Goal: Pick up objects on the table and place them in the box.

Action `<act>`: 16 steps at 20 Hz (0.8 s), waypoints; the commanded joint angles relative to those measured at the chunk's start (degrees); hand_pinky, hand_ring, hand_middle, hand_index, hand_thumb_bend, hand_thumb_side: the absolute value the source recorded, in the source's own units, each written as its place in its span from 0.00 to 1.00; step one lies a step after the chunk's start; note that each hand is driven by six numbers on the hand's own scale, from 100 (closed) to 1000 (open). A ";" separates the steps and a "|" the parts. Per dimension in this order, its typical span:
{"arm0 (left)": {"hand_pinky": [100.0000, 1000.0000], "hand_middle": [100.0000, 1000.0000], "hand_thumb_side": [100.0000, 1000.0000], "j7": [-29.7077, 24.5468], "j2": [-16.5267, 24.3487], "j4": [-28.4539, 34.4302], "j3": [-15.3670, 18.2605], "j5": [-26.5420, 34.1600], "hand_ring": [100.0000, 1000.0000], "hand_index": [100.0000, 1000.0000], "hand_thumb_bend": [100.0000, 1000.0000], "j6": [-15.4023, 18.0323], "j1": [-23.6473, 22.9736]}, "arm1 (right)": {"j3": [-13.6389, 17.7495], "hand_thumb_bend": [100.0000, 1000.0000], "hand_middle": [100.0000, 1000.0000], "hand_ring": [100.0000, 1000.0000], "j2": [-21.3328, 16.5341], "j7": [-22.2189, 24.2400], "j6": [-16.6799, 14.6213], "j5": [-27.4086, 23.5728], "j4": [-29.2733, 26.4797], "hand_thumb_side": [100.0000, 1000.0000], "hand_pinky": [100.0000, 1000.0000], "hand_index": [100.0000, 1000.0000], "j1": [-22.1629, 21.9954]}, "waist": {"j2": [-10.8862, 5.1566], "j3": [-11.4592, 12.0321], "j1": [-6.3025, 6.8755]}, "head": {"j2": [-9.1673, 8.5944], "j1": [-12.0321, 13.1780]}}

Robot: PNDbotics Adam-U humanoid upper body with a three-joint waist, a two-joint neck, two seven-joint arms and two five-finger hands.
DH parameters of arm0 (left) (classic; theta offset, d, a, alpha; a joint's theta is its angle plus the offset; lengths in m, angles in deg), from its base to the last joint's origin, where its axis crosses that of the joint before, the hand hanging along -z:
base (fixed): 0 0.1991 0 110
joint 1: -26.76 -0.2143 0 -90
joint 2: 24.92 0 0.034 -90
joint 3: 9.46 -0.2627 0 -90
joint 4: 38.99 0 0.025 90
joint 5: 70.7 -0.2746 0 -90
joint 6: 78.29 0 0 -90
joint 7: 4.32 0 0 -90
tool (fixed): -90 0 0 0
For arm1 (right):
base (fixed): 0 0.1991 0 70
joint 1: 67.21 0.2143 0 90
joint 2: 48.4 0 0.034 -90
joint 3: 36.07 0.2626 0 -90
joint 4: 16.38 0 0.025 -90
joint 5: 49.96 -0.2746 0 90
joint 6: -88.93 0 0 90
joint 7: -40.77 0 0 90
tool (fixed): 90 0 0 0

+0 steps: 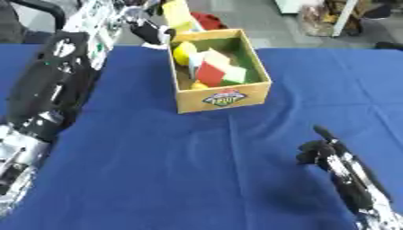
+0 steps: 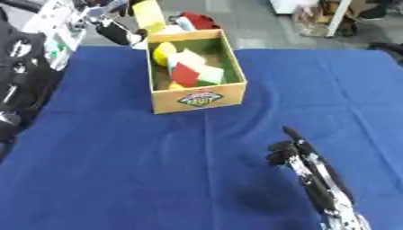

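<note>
An open cardboard box with a green inside stands on the blue table at the far middle. Inside lie a yellow round piece, a red block, a pale block and a light green block. My left arm runs up the left side, and its hand is at the box's far left corner, next to a yellow block that stands above the far rim. My right hand rests at the lower right, relaxed and holding nothing.
A red thing lies just behind the box, off the table's far edge. Shelving and bags stand on the floor at the back right. My left forearm covers the table's left edge.
</note>
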 commanded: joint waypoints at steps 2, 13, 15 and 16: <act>0.61 0.42 0.14 6.53 -3.44 -5.75 3.48 -5.68 0.44 0.68 0.00 -2.80 1.68 | -0.51 0.00 0.63 0.61 0.10 0.52 -0.10 -0.45 -1.07 0.76 0.61 1.00 0.97 | 0.11 -1.03 -0.50 | -1.01 1.26; 0.87 0.93 0.65 9.85 -4.71 -7.76 4.00 -9.72 0.84 1.00 0.21 -6.49 1.08 | -0.47 0.00 0.63 0.61 0.20 0.63 -0.07 -0.61 -1.18 0.75 0.61 1.00 1.03 | 0.18 -1.07 -0.35 | -0.88 1.66; 0.88 0.94 0.76 10.20 -4.11 -6.69 3.82 -8.29 0.85 1.00 0.19 -6.05 1.13 | -0.44 0.00 0.63 0.61 0.13 0.66 -0.09 -0.60 -1.18 0.75 0.61 1.00 1.02 | 0.04 -0.74 -0.30 | -0.81 1.51; 0.88 0.93 0.78 10.41 -3.66 -5.93 3.60 -7.45 0.85 1.00 0.18 -5.68 1.16 | -0.40 0.00 0.63 0.61 0.10 0.66 -0.09 -0.59 -1.17 0.75 0.61 1.00 0.99 | -0.07 -0.53 -0.28 | -0.72 1.40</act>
